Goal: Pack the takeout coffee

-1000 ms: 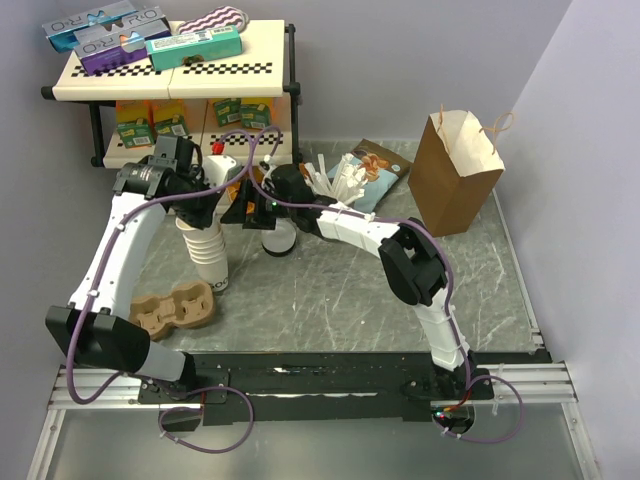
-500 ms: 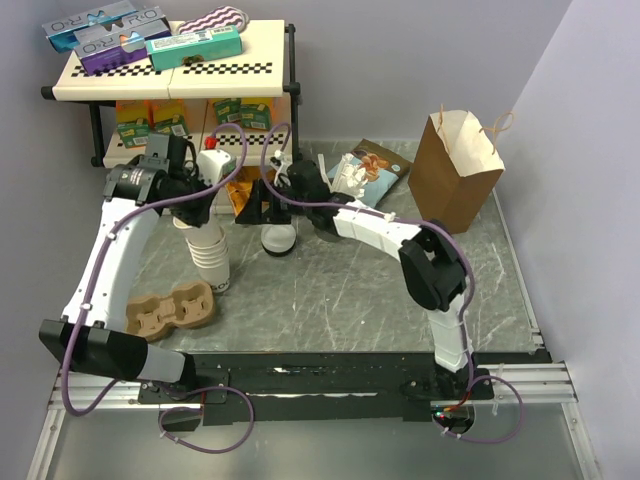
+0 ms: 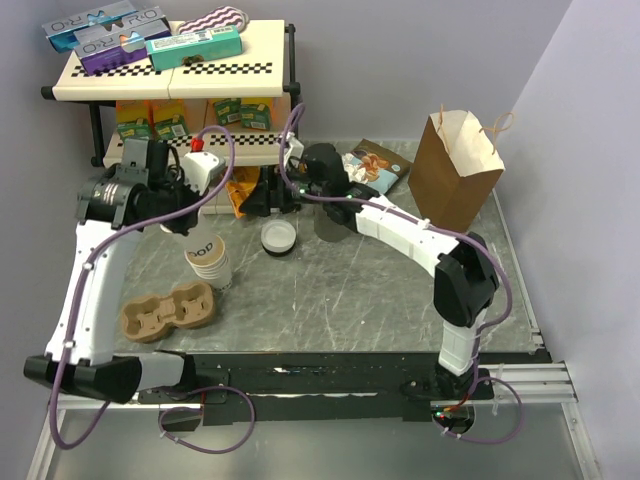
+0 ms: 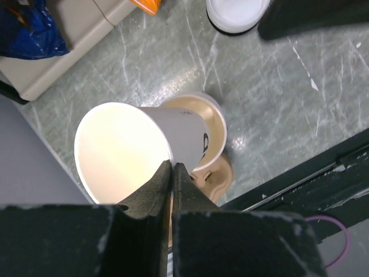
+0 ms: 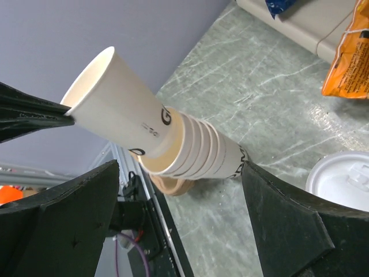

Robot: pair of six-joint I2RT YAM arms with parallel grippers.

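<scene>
Left gripper (image 4: 172,167) pinching rim of top paper cup (image 4: 124,153), mid-frame, right gripper (image 5: 180,167) wide open, empty, facing cup stack (image 5: 204,147)

Shelf (image 3: 265,45): stands at the back left of the bench (image 3: 350,290), with boxes (image 3: 120,35) lying on its top.
Paper bag (image 3: 455,175): upright at the back right, right beside the blue snack bag.
Lids (image 3: 279,238): on the bench in front of the shelf, right of the cup stack (image 3: 210,262).
Cup carrier (image 3: 168,308): near left, just in front of the cup stack.
Top cup (image 5: 115,95): base inside the stack, rim pinched by the left end effector (image 4: 172,167).
</scene>
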